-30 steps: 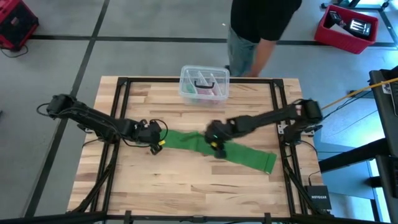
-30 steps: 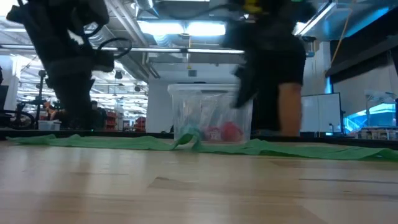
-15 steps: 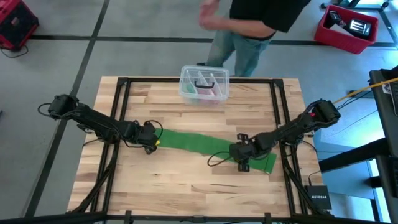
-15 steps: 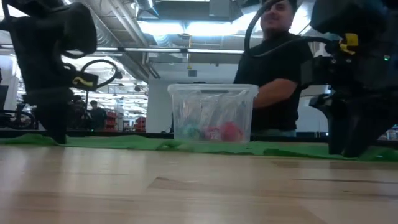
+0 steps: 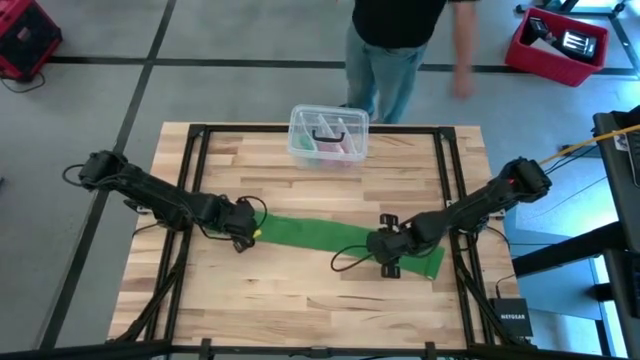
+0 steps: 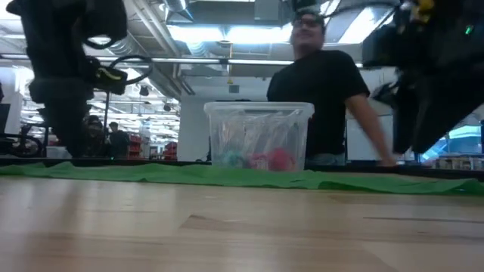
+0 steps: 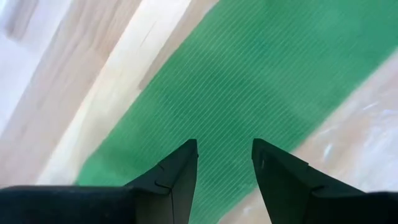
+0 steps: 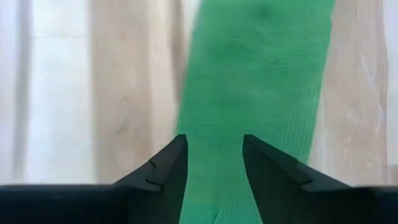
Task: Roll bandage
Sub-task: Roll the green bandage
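The bandage [image 5: 320, 236] is a bright green strip lying flat on the wooden table, running from left of centre toward the near right. My left gripper [image 5: 243, 232] stands open over its left end, fingers pointing down, with the green cloth [image 7: 249, 81] showing through the gap. My right gripper [image 5: 390, 260] stands open over the strip close to its right end, where cloth [image 8: 261, 74] also shows between the fingers. In the low view the bandage [image 6: 249, 177] is a thin green band across the table. My left gripper points down at the bandage's left end [image 7: 155, 162]; I cannot tell whether its fingertips touch the cloth. My right gripper points down at the strip near its right end [image 8: 214, 186], fingers astride its width; I cannot tell whether it touches the cloth either.
A clear plastic box [image 5: 328, 135] with pink and dark items stands at the middle of the far edge. A person [image 5: 395, 40] stands just behind it. Black frame rails [image 5: 190, 190] run along the table's left and right sides. Bare wood lies in front of the bandage.
My right gripper has travelled along the bandage from its middle toward the table's right edge, stopping near the strip's right end. The small hump at the bandage's middle has flattened, so the strip lies level. The person behind the table has shifted.
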Robot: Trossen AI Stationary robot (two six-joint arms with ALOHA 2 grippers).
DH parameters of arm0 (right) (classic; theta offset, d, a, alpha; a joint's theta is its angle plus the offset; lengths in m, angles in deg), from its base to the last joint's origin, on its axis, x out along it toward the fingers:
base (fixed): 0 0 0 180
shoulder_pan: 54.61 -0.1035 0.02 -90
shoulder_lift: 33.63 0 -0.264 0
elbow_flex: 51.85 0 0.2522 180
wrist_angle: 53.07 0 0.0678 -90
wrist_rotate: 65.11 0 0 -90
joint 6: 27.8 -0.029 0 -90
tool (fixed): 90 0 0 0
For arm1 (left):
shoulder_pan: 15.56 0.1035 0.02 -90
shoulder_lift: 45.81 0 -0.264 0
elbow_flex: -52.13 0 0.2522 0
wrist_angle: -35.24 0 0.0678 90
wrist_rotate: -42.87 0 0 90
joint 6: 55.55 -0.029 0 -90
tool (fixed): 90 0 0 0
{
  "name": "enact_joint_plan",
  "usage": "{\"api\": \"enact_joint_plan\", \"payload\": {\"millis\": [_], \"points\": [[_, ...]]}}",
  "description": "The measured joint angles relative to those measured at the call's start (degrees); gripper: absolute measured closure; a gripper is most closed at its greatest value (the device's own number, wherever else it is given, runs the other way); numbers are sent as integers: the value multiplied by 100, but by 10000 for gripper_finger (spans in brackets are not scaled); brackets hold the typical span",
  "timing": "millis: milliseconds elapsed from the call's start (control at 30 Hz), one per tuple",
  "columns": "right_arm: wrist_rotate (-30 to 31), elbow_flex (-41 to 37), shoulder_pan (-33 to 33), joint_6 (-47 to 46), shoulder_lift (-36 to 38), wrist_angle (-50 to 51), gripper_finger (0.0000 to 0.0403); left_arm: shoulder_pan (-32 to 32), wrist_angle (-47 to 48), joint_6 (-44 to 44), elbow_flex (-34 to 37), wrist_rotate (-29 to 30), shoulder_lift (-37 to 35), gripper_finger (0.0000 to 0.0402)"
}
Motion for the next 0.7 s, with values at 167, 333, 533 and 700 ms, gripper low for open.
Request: {"api": "enact_joint_plan", "payload": {"millis": [167, 333, 533, 700], "points": [[-406, 90, -446, -492, 569, 430, 244, -81, 481, -838, -432, 11, -41, 254], [-258, 90, -1491, -1913, 851, 875, 244, -64, 247, -981, -832, 405, -49, 254], [242, 88, -2518, -3286, 781, 1047, 244, -48, -807, -1275, -875, 477, -2, 254], [465, 86, -2909, -3801, 760, 1084, 244, -22, -1047, -1132, -875, 501, 51, 254]]}}
